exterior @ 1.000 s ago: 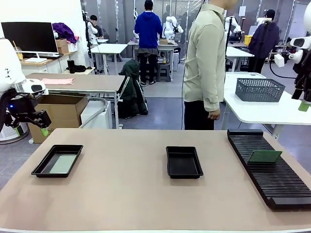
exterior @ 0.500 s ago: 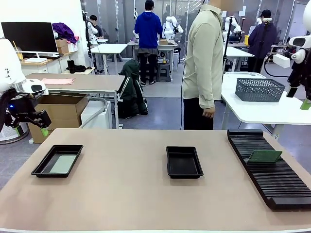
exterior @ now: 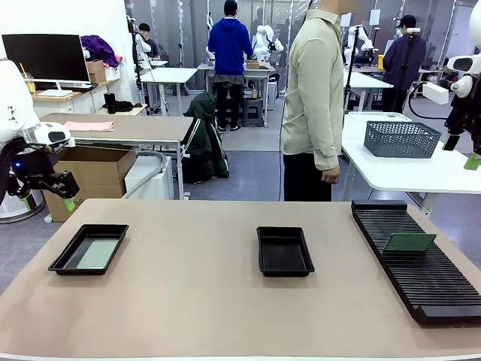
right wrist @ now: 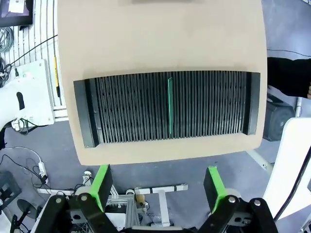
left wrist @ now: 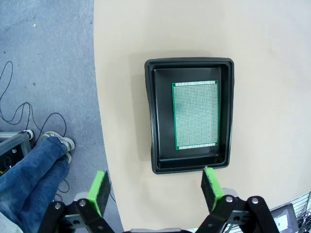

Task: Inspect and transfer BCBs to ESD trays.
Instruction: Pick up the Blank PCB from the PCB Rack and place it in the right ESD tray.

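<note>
BCB point(right wrist: 170, 107) in the right rack point(right wrist: 121, 107) looks thin, light, stiff; I'd pinch its top edge. My left hand point(left wrist: 154, 187) and right hand point(right wrist: 158, 182) hang released.

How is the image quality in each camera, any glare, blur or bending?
Front view: evenly lit and sharp, no strong glare on the table. Left wrist view: the BCB in its ESD tray is crisp, but the table edge bows. Right wrist view: the rack and table edges bow, wide-angle distortion.
</note>
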